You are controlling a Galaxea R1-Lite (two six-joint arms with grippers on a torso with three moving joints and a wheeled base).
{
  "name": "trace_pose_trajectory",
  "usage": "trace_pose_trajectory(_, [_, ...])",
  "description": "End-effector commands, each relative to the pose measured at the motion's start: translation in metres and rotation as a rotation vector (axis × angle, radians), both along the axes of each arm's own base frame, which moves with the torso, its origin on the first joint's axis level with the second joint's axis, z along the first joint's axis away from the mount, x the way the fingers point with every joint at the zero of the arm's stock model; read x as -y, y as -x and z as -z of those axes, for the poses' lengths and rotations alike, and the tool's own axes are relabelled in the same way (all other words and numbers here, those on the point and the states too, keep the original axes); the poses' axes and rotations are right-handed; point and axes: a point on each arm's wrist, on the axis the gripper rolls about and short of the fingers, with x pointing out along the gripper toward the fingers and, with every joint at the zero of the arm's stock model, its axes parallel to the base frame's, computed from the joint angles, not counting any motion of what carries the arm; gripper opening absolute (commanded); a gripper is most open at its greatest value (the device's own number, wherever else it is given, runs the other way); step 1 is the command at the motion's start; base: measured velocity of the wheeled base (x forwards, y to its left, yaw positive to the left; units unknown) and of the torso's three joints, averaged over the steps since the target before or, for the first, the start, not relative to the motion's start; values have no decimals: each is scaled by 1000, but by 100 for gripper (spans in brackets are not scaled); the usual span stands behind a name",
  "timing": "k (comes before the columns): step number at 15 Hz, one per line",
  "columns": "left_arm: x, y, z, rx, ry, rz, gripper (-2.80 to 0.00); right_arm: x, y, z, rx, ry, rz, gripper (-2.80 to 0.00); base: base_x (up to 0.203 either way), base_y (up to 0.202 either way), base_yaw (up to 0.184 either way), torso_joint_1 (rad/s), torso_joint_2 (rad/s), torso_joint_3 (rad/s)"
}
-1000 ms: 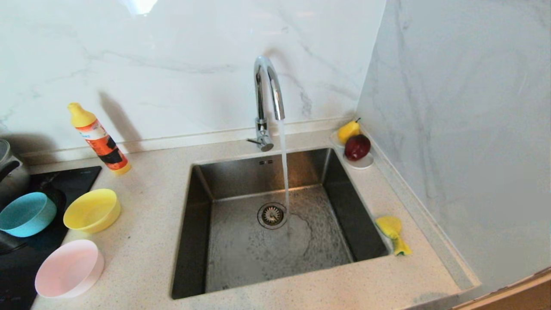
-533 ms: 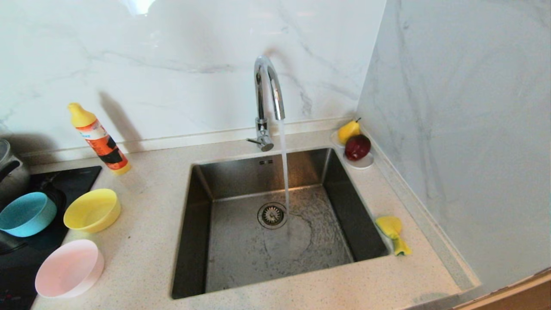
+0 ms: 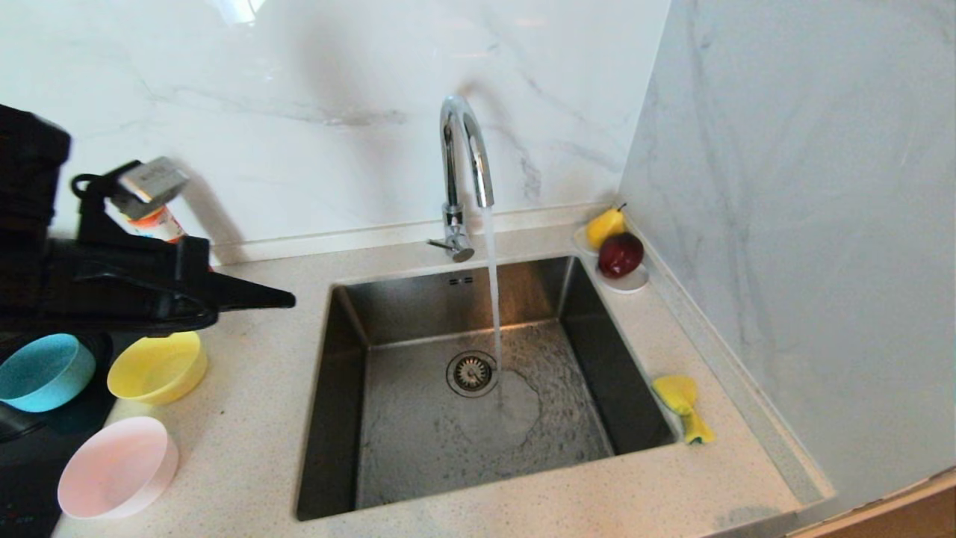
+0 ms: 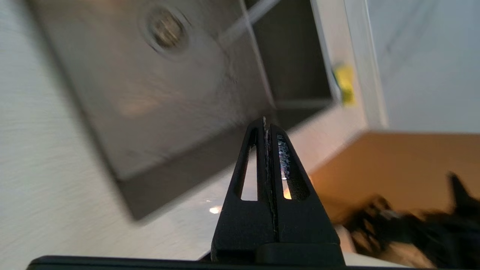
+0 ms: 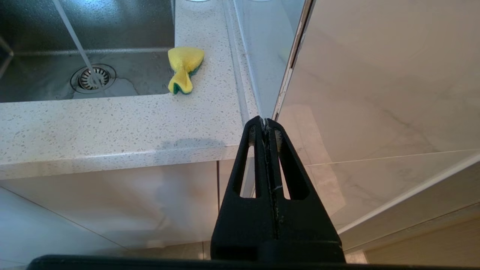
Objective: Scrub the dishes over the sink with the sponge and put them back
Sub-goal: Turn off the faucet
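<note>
Dishes sit at the left end of the desk (image 3: 246, 418): a yellow bowl (image 3: 157, 366), a light blue bowl (image 3: 46, 371) and a pale pink bowl (image 3: 117, 467), well apart from the sink (image 3: 351, 418). Tap water runs onto the basin floor. A crumpled sponge (image 3: 681, 406) lies on the narrow right rim beside the wall. The left claw (image 3: 287, 301) hangs above the bowls, tips together, holding nothing. The right claw (image 5: 265, 122) is low beyond the desk's front edge, tips together.
</note>
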Motion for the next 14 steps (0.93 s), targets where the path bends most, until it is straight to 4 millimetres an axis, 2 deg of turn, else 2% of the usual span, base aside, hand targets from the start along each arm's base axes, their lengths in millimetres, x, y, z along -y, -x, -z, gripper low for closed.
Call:
trace_pose_trajectory(1, [18, -49, 43, -153, 18, 59, -280, 0, 0, 0, -1, 1, -1, -280, 0, 0, 0, 0, 0, 0])
trace_pose_trajectory(6, [44, -95, 79, -203, 56, 83, -280, 0, 0, 0, -1, 1, -1, -280, 0, 0, 0, 0, 0, 0])
trace_pose_trajectory(9, [52, -119, 99, -230, 61, 82, -280, 0, 0, 0, -1, 1, -1, -280, 0, 0, 0, 0, 0, 0])
trace_pose_trajectory(14, [59, -148, 104, -183, 126, 51, -280, 0, 0, 0, -1, 1, -1, -280, 0, 0, 0, 0, 0, 0])
